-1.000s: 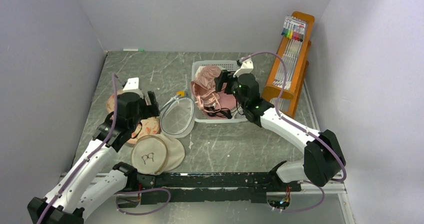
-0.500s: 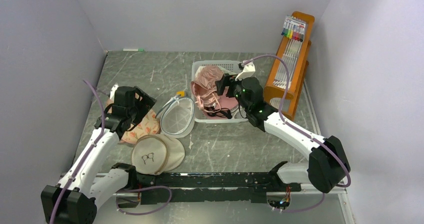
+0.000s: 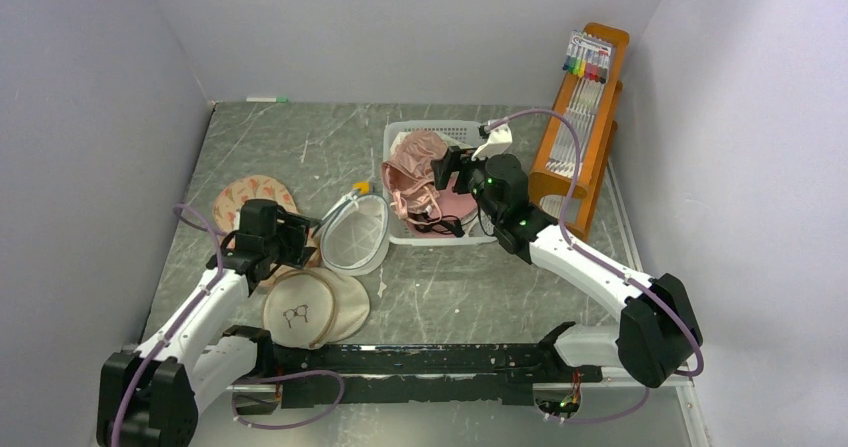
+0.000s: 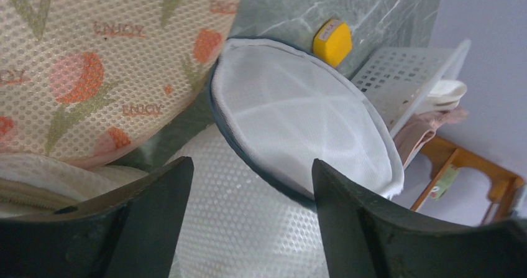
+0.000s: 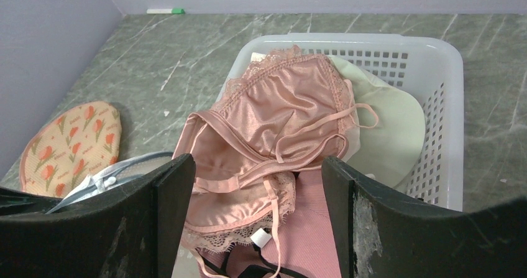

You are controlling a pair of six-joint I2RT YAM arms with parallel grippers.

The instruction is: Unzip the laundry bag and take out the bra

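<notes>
Bra [image 5: 273, 116] lies in basket [image 5: 449, 135] under right tool [image 5: 256, 163] (released, nothing between its fingers).

**Left arm:** One second ago its wrist stood over the cream round pad patterned with orange flowers [image 3: 248, 195], hiding most of it. The arm has since drawn back toward its own base and appears lower. The left gripper [image 4: 250, 166] now sits at the pad's near edge, just beside the small white mesh laundry bag [image 3: 357, 232]. The pad's far half is now uncovered.

**Right arm:** The right gripper [image 3: 452, 170] stayed almost in place over the white plastic basket [image 3: 430, 125]. The elbow swung a little outward.
</notes>
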